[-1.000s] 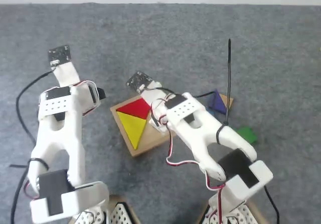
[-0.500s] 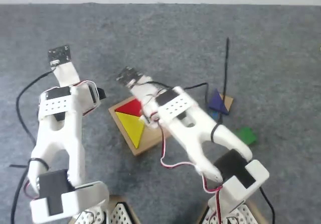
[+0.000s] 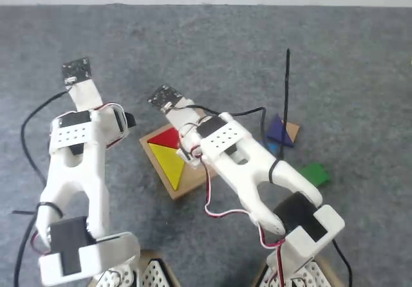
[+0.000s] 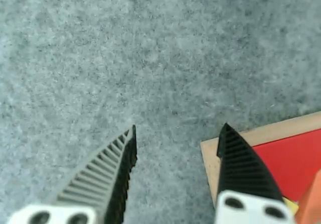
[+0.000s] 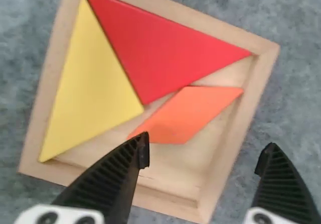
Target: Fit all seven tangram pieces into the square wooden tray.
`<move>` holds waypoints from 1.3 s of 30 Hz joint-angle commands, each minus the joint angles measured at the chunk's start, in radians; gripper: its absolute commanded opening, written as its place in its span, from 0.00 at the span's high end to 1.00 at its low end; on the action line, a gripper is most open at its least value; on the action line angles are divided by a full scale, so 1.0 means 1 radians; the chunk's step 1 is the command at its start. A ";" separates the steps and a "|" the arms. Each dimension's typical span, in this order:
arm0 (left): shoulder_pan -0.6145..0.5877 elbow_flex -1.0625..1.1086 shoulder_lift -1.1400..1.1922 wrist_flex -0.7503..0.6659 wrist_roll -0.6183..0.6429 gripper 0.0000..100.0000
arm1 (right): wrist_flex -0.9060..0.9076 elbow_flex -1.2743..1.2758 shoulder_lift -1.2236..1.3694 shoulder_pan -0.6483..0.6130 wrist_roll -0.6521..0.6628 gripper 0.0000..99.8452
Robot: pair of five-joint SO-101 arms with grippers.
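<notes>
The square wooden tray point(image 5: 171, 10) holds a yellow triangle point(image 5: 90, 93), a red triangle point(image 5: 160, 53) and an orange parallelogram point(image 5: 188, 114), lying flat side by side. My right gripper point(image 5: 206, 146) hangs open just above the tray's bare part, beside the parallelogram, with nothing between its fingers. In the high view the right arm point(image 3: 238, 158) covers the right half of the tray point(image 3: 174, 190). My left gripper point(image 4: 178, 138) is open over the grey carpet, close to a tray corner point(image 4: 261, 136). A dark blue triangle point(image 3: 278, 131), a tan piece point(image 3: 293, 131) and a green piece point(image 3: 315, 173) lie right of the tray.
Grey carpet covers the table. A thin black cable point(image 3: 287, 94) rises behind the loose pieces on the right. A small teal piece point(image 3: 273, 148) peeks out beside the blue triangle. The left arm point(image 3: 77, 152) stands left of the tray.
The right arm has swung to the left across the tray and covers more of the red triangle. The left arm has kept still.
</notes>
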 commanded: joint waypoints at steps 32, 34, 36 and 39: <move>0.003 -0.018 -0.006 -0.021 -0.017 0.75 | 0.002 -0.233 0.254 0.105 -0.003 0.65; 0.003 -0.018 -0.006 -0.021 -0.017 0.75 | 0.005 -0.235 0.257 0.108 -0.018 0.66; 0.003 -0.018 -0.006 -0.021 -0.017 0.75 | 0.019 -0.235 0.259 0.119 -0.034 0.74; 0.003 -0.018 -0.006 -0.021 -0.017 0.75 | 0.059 -0.235 0.260 0.143 -0.084 1.00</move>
